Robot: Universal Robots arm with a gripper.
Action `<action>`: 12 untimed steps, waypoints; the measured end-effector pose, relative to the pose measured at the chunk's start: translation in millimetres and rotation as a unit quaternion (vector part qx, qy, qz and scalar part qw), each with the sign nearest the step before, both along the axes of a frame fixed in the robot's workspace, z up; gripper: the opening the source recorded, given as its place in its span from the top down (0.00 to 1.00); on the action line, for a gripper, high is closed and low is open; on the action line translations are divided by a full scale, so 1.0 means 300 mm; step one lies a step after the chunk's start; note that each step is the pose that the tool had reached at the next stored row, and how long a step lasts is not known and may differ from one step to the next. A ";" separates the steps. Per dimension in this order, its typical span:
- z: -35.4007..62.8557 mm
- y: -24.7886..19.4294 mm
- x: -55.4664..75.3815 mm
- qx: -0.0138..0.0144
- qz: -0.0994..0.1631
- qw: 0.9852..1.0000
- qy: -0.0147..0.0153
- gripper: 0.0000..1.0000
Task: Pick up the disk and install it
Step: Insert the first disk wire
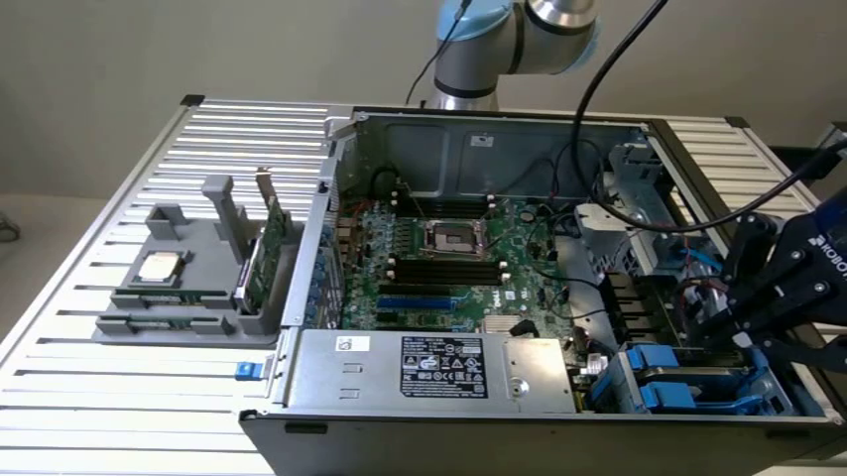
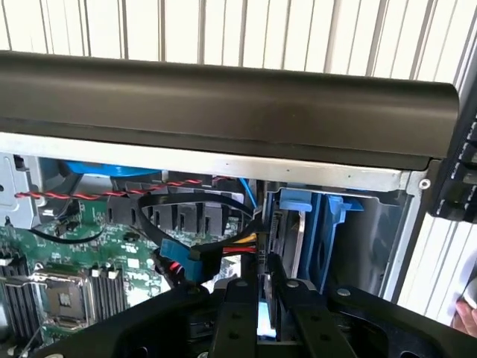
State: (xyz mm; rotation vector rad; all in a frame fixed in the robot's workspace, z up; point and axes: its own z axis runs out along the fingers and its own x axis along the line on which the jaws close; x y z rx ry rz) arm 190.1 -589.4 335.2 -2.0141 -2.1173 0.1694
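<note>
The black two-fingered gripper [image 1: 728, 332] hung over the near corner of the open grey metal computer case [image 1: 397, 421], at the exterior view's right, above the blue plastic drive bays [image 1: 662, 369]. In the wrist view its jaws stood close together, clamped on the thin edge of the disk [image 2: 272, 231], a flat silver-grey metal drive in a blue plastic carrier frame. The disk stood upright and edge-on between the fingers [image 2: 240, 313], partly down inside the bay just beside the case wall (how far it was seated could not be told). Red, yellow and black cables [image 2: 223, 242] looped close beside it. The green motherboard [image 1: 450, 268] lay in the middle of the case, and a silver power supply box [image 1: 437, 369] sat along its near side. At the exterior view's left, a grey plastic tray [image 1: 173, 297] rested on the white slatted table [image 1: 133, 397].
</note>
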 end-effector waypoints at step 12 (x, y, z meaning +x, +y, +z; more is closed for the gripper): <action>-0.010 0.002 -0.017 -0.040 -0.023 0.999 -0.006 0.83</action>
